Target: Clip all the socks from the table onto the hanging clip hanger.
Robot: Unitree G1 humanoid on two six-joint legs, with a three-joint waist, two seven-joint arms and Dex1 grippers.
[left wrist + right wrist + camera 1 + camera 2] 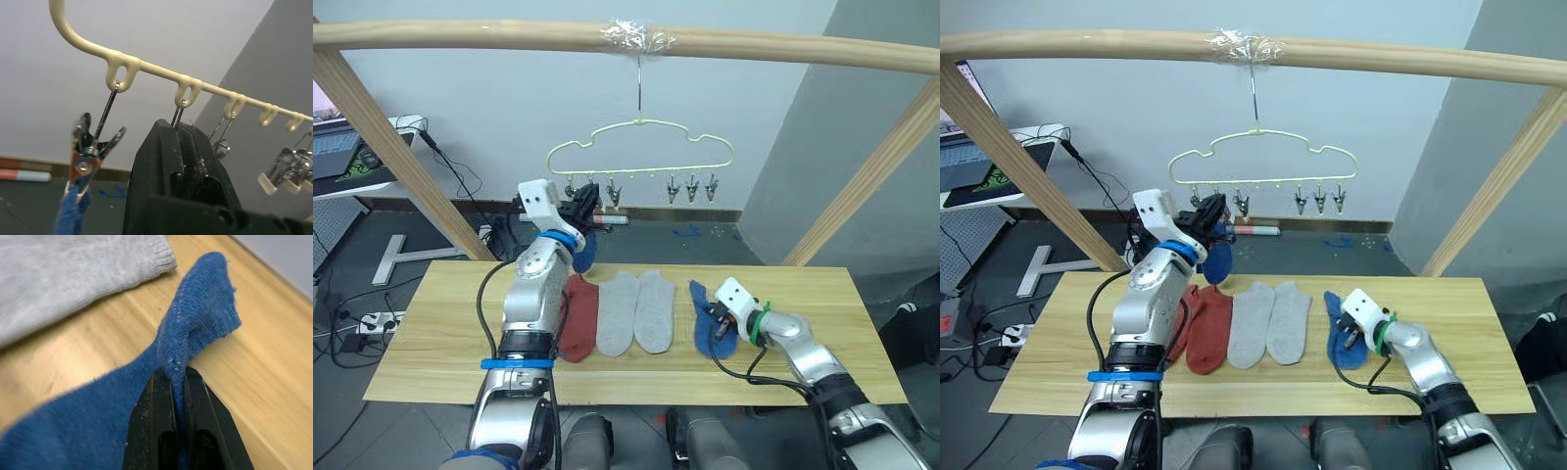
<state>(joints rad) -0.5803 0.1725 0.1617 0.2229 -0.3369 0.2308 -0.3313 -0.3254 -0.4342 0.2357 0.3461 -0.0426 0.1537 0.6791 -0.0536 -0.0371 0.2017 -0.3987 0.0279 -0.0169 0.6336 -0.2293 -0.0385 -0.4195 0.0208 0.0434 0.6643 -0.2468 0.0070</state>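
Where the right gripper (177, 382) lay low on the table (862, 294), at about 4 o'clock in the head views, its black fingers were pressed together on a raised fold of a blue sock (195, 328). The right wrist view showed the soft knit loops of this fold, which the head views did not. Beside it lay two light grey socks (634, 311) and the rust-red socks (578, 315), flat in a row on the pale wood planks. Farther back, at about 11 o'clock, the left gripper (182, 147) was closed on the second clip of the clip hanger (641, 147). In the left wrist view, the first clip (88, 154) bit another blue sock (71, 210), cut off by the edge. The clamped clip itself was mostly hidden.
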